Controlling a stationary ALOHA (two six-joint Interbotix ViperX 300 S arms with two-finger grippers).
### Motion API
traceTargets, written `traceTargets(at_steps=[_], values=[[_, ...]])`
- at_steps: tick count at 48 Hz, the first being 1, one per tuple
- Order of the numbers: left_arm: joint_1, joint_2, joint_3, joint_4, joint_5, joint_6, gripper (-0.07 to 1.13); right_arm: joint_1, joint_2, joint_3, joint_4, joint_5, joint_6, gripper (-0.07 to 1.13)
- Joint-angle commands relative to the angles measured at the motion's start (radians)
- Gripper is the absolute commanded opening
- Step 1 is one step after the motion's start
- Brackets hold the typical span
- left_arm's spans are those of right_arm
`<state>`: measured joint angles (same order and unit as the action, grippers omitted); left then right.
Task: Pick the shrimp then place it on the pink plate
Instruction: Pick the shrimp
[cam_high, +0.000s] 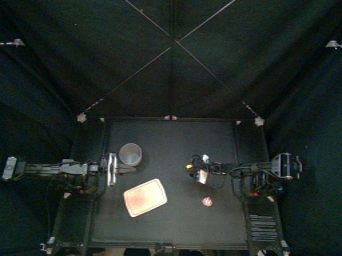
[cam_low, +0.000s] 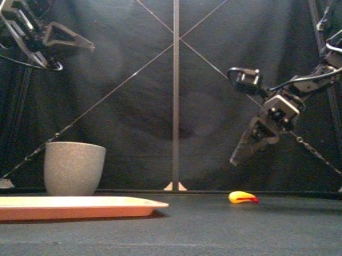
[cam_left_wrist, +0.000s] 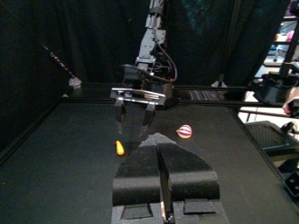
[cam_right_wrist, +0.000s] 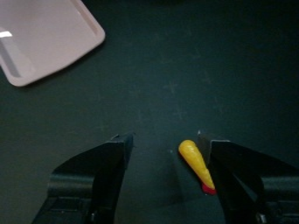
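The shrimp (cam_right_wrist: 195, 164) is a small yellow toy with a red tail end. It lies on the black table right of centre (cam_high: 202, 178) and shows low in the front view (cam_low: 242, 197). My right gripper (cam_right_wrist: 163, 138) hangs open a little above it, slanting down, and the shrimp lies close to one jaw. The front view (cam_low: 243, 152) and the left wrist view (cam_left_wrist: 135, 122) both show that gripper clear of the table. The pink plate (cam_high: 144, 198) lies flat to the shrimp's left (cam_low: 80, 207), empty (cam_right_wrist: 41, 39). My left gripper (cam_left_wrist: 162, 149) is held high, almost shut and empty at the table's left (cam_high: 107, 170).
A tall grey speckled cup (cam_high: 130, 153) (cam_low: 74, 167) stands upright behind the plate. A small round pink-and-white striped toy (cam_high: 207, 202) lies near the front, right of the plate (cam_left_wrist: 184, 133).
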<state>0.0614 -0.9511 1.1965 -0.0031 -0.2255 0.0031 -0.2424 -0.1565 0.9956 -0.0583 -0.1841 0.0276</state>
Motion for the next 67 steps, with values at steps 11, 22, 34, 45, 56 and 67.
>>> traceTargets(at_steps=[11,22,34,45,56,67], values=[[0.002,0.005,0.006,0.002,-0.011,0.000,0.18,-0.080,0.094,-0.087,-0.098,0.133,0.002,0.94],[0.002,0.005,0.011,0.000,-0.011,0.000,0.18,-0.112,0.110,-0.100,-0.124,0.183,0.003,0.94],[0.003,0.005,0.011,0.002,-0.011,0.000,0.18,-0.112,0.153,-0.101,-0.109,0.186,0.006,0.93],[0.005,0.005,0.015,0.000,-0.011,-0.002,0.18,-0.110,0.173,-0.106,-0.072,0.187,0.005,0.88],[0.005,0.005,0.015,0.000,-0.011,-0.002,0.18,-0.110,0.173,-0.101,-0.069,0.186,0.006,0.66],[0.009,0.005,0.015,0.000,-0.011,-0.002,0.18,-0.094,0.155,-0.114,-0.064,0.187,0.008,0.48]])
